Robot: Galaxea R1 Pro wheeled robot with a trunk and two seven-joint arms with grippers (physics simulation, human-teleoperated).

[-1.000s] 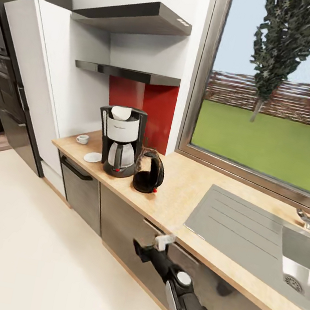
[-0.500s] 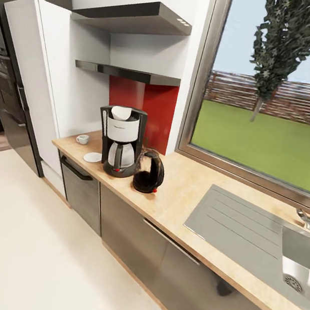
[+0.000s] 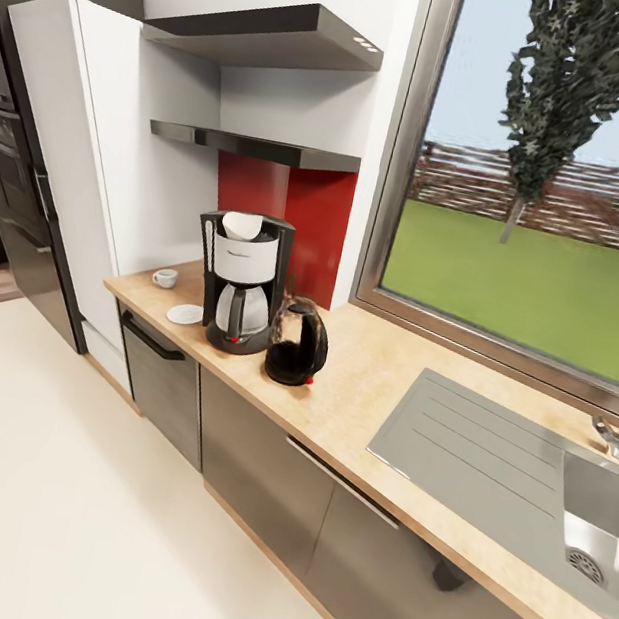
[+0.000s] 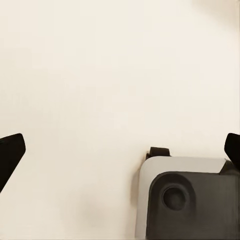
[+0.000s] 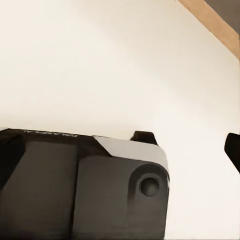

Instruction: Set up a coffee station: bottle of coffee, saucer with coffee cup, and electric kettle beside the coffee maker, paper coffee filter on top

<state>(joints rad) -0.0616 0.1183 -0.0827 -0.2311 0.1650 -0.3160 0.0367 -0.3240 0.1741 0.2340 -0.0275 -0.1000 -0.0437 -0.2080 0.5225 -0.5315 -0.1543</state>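
We count one coffee maker (image 3: pixel 242 282), one kettle (image 3: pixel 297 343) touching beside it, one saucer (image 3: pixel 185 313) and one cup (image 3: pixel 165 277) apart on the countertop (image 3: pixel 368 381). Both our grippers (image 4: pixel 117 150) (image 5: pixel 232 150) point floorward, fingers spread.

sink (image 3: pixel 607 524) cut off by edge

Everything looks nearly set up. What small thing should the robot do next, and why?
Probably roll closer to the cup and raise an arm toward it. The cup stands on the counter apart from the saucer, which lies bare beside the coffee maker. The kettle already sits next to the machine.
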